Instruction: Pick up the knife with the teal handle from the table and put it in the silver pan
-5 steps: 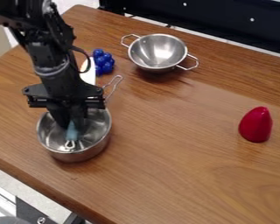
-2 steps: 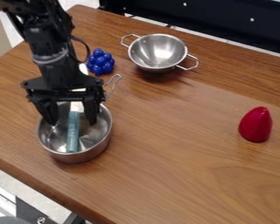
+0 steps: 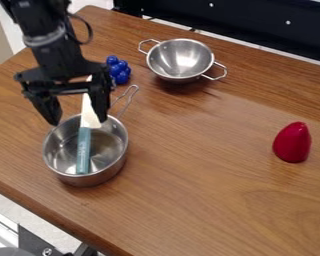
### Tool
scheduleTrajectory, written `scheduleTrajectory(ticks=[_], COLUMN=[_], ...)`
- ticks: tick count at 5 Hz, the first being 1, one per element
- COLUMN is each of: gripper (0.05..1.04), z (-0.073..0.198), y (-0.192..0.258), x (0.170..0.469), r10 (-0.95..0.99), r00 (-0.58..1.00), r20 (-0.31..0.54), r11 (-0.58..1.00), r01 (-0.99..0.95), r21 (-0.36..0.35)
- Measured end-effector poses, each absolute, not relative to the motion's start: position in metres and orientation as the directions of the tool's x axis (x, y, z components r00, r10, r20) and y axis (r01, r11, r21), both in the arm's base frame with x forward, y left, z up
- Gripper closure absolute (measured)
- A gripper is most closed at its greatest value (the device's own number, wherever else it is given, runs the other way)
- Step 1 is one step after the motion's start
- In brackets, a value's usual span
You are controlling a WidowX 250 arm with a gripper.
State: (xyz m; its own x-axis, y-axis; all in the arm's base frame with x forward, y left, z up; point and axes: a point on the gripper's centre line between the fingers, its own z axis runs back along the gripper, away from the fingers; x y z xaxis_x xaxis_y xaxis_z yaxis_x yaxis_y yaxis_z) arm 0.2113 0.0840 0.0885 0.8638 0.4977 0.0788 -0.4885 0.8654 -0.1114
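Open pincer [image 3: 80, 116] above 1 pot [image 3: 101, 176]

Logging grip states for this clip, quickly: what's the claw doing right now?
Claw: open, holding nothing, its fingers spread above the pot with the blue-handled knife in it.

Bright, soft light, pale glare inside the metal bowl [image 3: 181, 59]
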Motion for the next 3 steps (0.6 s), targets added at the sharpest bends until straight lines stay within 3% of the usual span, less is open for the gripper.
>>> scheduleTrajectory(ticks=[2, 3], gripper=[0.083, 0.083], z=[0.09, 0.09], y=[0.064, 0.032], x=[0.23, 0.237], r10=[0.491, 0.457], r00=[0.86, 0.881], r20=[0.138, 0.125], r11=[0.87, 0.887], r01=[-0.478, -0.44], r21=[-0.118, -0.14])
